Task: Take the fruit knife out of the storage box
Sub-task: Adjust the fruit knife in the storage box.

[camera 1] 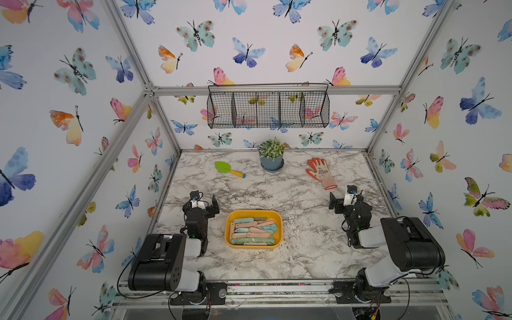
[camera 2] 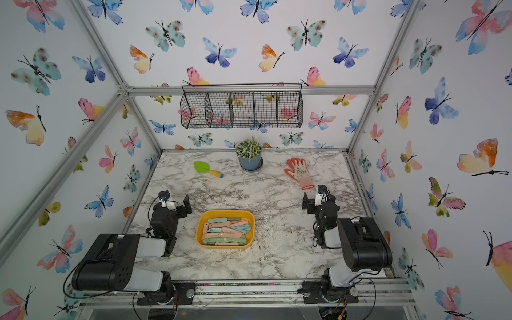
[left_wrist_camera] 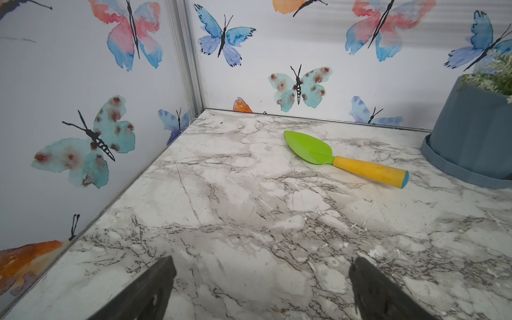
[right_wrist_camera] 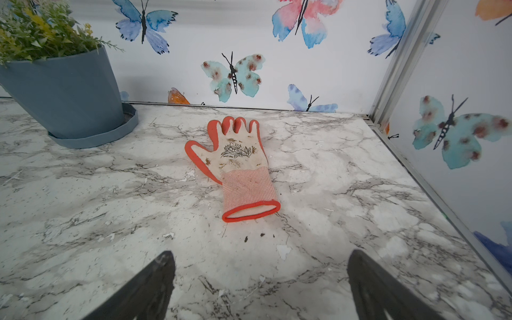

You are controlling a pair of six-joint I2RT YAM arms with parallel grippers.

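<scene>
On the marble surface [camera 1: 277, 266], midway between the left and right edges and a bit nearer the front edge: the yellow-orange storage box [camera 1: 226, 230]. Inside it, a heap of folded fruit knives [camera 1: 253, 231], pink, green and blue, lying flat and across one another, all within the walls. Same look in both top views.

To the left of the box and apart from it: the left claw [left_wrist_camera: 263, 260], fingers [left_wrist_camera: 155, 285] spread wide, nothing between them, only bare surface below. To the right of the box, well apart: the right claw [right_wrist_camera: 260, 253], spread wide too, holding nothing. Both pointing toward the back edge.

Near the back edge, toward the left: a green trowel [left_wrist_camera: 340, 158] with a yellow handle, lying flat. At the middle of the back edge: a potted plant [camera 1: 271, 155] in a blue-grey pot on a saucer. Toward the back right corner: an orange and white garden glove [right_wrist_camera: 238, 166], lying flat, fingers toward the back edge, cuff toward the right claw. High on the back wall, above the plant: a black wire basket [camera 1: 267, 109].
</scene>
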